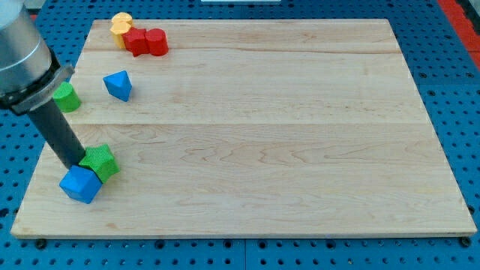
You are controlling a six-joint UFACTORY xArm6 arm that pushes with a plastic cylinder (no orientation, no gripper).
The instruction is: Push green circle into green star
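Leftmost on the wooden board, the green circle sits near the edge, partly hidden behind our arm's grey housing, up the view from my tip and slightly to its left. The green star lies just to the right of my tip, touching or nearly touching the rod; we cannot tell which. The two green blocks are well apart. We carry no gripper, only a straight dark rod that holds nothing. A blue cube lies just below my tip, touching the green star's lower left. A blue triangular block stands above and to the right of my tip, near the green circle. Farther up, near the board's top edge, a red block touches a yellow block on its left; their shapes are unclear.
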